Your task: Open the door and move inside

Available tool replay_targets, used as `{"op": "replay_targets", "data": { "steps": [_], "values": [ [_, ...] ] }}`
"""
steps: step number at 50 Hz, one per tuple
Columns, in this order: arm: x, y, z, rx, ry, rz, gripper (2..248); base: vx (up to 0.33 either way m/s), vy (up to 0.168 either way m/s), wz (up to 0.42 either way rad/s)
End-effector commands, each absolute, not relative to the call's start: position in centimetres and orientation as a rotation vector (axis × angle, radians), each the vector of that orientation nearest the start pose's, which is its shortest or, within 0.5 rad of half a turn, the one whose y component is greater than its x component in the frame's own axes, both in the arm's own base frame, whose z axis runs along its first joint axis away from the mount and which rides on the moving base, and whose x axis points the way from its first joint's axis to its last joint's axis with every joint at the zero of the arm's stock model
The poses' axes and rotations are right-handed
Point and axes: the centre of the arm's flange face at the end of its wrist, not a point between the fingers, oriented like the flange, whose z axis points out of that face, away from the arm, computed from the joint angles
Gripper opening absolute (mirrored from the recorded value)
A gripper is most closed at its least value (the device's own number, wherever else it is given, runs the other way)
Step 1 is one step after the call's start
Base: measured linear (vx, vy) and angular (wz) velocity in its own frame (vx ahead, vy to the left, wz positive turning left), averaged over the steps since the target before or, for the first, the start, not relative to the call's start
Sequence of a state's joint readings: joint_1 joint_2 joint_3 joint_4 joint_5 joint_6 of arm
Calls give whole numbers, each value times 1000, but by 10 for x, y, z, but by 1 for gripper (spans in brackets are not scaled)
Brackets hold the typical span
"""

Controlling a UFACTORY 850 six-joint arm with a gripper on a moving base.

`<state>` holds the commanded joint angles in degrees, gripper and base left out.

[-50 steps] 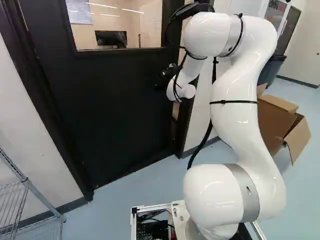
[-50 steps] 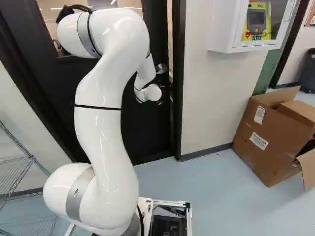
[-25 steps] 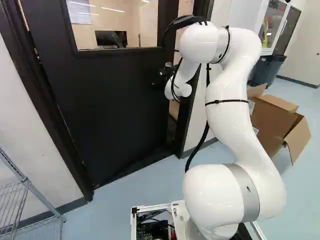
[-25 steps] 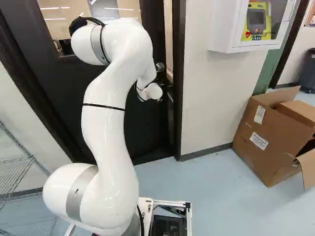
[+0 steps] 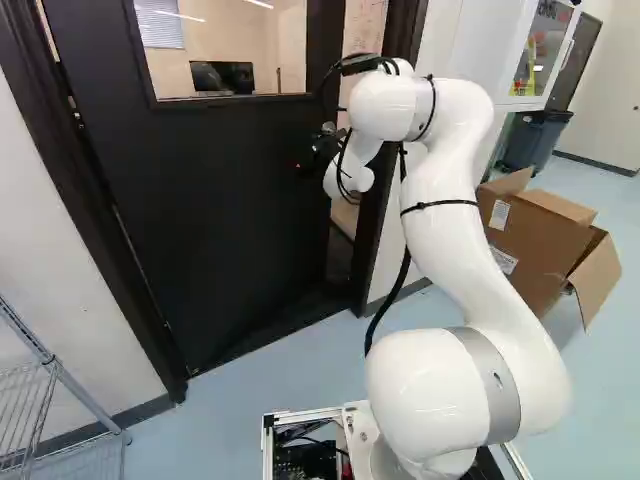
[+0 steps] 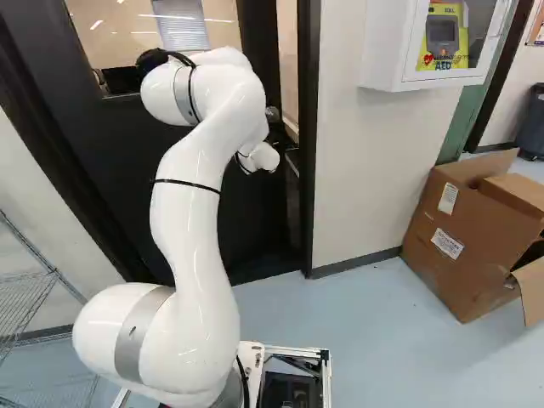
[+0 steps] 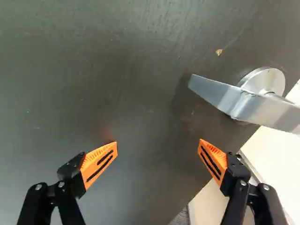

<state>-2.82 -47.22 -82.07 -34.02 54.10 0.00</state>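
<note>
Left base view: end effector (image 5: pixel 322 150) nr ajar door (image 5: pixel 200 220); fingers (image 7: pixel 99 165) apart, lever hdl (image 7: pixel 248 104) ahead.

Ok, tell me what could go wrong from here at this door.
The door is ajar, but the open gripper has no hold on the lever handle, so the door might swing back toward its frame. The opening looks narrow; driving in now could knock the arm against door or frame. The black cable bows out from the arm and might snag.
</note>
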Motion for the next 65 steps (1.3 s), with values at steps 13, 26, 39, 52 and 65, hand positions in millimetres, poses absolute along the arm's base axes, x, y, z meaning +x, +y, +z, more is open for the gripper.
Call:
{"op": "replay_targets", "data": {
  "steps": [13,26,39,52,65],
  "values": [
    [758,15,350,-2070,-872,-2097,247,0,0,0],
    [783,24,344,-2029,-889,-2131,247,0,0,0],
    [796,29,340,-2006,-898,-2151,247,0,0,0],
    [797,29,339,-2004,-898,-2152,247,0,0,0],
    [797,29,339,-2005,-898,-2152,247,0,0,0]
  ]
}}
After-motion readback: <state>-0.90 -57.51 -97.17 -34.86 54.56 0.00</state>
